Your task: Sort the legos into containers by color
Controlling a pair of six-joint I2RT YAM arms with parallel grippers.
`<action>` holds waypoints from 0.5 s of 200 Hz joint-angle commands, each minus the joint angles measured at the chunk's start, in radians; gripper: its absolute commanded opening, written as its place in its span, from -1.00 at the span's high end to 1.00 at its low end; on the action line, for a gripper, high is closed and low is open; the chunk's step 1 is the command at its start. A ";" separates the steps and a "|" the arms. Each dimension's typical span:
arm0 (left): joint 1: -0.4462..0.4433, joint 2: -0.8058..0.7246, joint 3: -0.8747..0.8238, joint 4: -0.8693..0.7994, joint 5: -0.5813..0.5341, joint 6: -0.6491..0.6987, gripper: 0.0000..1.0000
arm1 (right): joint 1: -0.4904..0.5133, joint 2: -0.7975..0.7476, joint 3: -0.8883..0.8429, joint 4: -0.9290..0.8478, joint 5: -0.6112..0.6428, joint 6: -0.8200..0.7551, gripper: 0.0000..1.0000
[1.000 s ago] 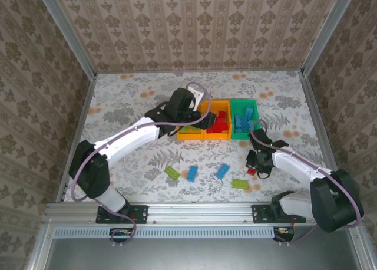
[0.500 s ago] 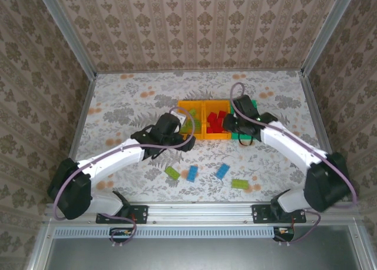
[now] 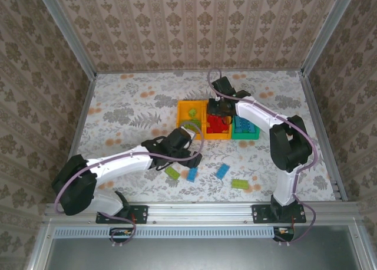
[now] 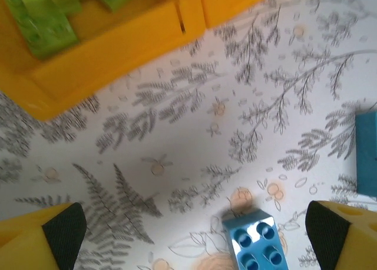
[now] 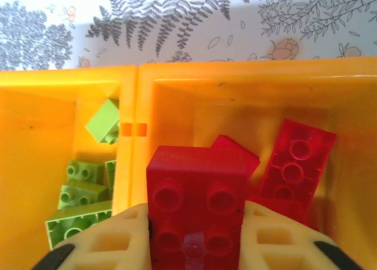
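Left arm: stretched low from the near left corner of the desk (image 3: 118, 105), forearm running rightward, wrist tipped down over the near middle.
Left gripper (image 3: 189, 157): spread wide with nothing between. Its fingers (image 4: 23, 246) are yellow plastic tipped with black pads.
Below the left gripper: a blue brick (image 4: 253, 249), glossy, four round studs showing. It lies flat on the desk between the two fingers and touches neither.
Right arm: rises from the near right corner and folds sharply at the elbow. The forearm reaches leftward and toward the far edge, ending over the bins.
Right gripper (image 5: 197, 249): narrow, pinching a red brick (image 5: 197, 193) by its long sides, studs facing the wrist camera. Its fingers are pale yellow with lattice cut-outs.
Red brick, place: held above the middle bin (image 3: 218, 137), over other red bricks lying there.
Bins: three open rectangular plastic boxes, smooth-walled, side by side in a row at the desk's middle, toward the far edge.
Left bin (image 3: 187, 112): orange-yellow, holds lime bricks.
Middle bin: orange-yellow, holds red bricks.
Green bin (image 3: 244, 136): rightmost, holds blue bricks.
Loose legos (image 3: 222, 171): two lime and two blue, small studded blocks, lying flat in a loose line by the middle of the near edge.
Desk surface: matte white covering printed with grey ferns and orange blossoms.
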 commanded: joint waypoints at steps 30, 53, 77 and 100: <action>-0.094 0.142 0.051 -0.078 -0.008 -0.085 -0.81 | -0.013 -0.022 0.001 -0.049 0.005 0.002 -0.32; -0.113 0.201 0.077 -0.086 -0.007 -0.096 -0.73 | -0.013 -0.082 -0.034 -0.030 0.002 0.008 -0.44; -0.121 0.244 0.098 -0.084 0.006 -0.093 -0.53 | -0.014 -0.160 -0.075 -0.018 -0.014 0.007 -0.51; -0.125 0.278 0.113 -0.084 0.011 -0.088 -0.26 | -0.016 -0.251 -0.135 -0.003 -0.004 0.004 -0.59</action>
